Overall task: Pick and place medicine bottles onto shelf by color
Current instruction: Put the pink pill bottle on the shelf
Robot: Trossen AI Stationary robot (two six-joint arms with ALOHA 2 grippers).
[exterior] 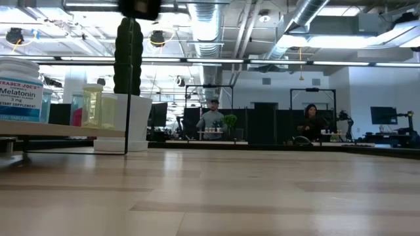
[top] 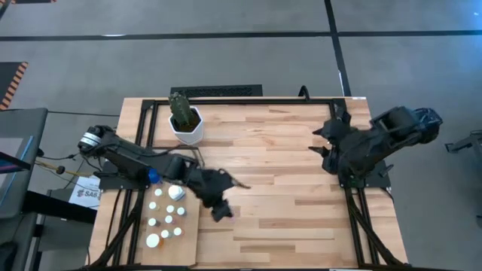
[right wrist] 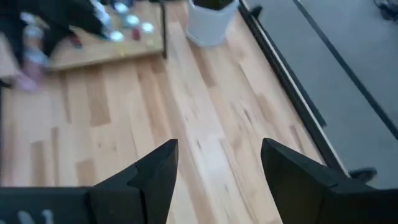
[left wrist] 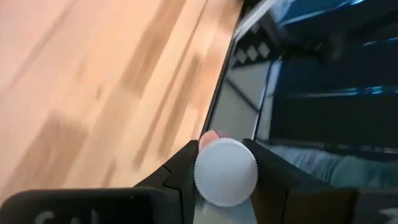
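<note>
The left tool point(left wrist: 225, 180) pinches a small medicine bottle point(left wrist: 225, 172) between its two dark fingers, gripping just under the ribbed white cap; a sliver of pink body shows behind the cap, so it is probably one of the pink ones. Holding it by the neck leaves its base free, which suits setting it down on end. In the high view this tool point(top: 219, 208) hangs just beside the right edge of the shelf point(top: 190, 248), the pale board at the near left of the surface point(top: 286, 196), so the bottle seems close to its drop-off.

On the shelf stand several more bottles point(top: 169, 218), seen from above as white round caps, loosely grouped toward the board's left half, probably to keep colours together. A white pot with a cactus point(top: 185, 120) stands behind the shelf.

The right tool point(right wrist: 217, 174) has its fingers spread with nothing between them; it is moving near the right edge of the surface, well apart from the shelf.
</note>
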